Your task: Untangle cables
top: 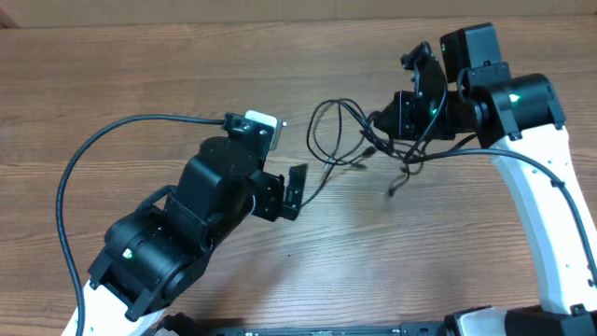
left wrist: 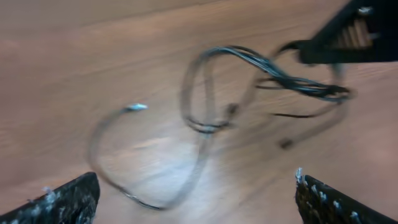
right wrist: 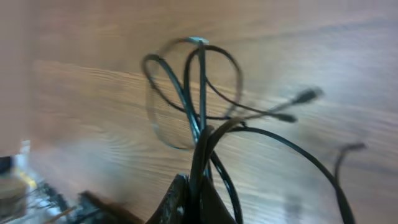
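Toward the far edge of the brown wooden counter [top: 140,75], right of centre, thin black cables [top: 326,131] sit in loose overlapping loops. The right-hand part appears lifted off the wood. Right gripper [top: 375,121] is clamped on several strands at once, and the right wrist view shows them converging between its jaws. Left gripper [top: 291,191] is just to the left of the loops, spread wide, holding nothing and touching no cord. Silver-tipped plug end [left wrist: 137,107] lies on the counter at the left end of the loops. Another end trails toward the near edge. Both wrist views are blurred, so the crossings are hard to read.

Risks, as judged:
- The right grip bundles several cords. A pull toward the right edge would likely drag the whole tangle, or cinch the overlap, instead of freeing one cord.
- Thin cords may slip out of the pinch.
- If the left gripper closes on the loops, it may catch two strands, or miss a cord lying flat on the wood.
- Plug heads could snag in a loop as it is drawn through.
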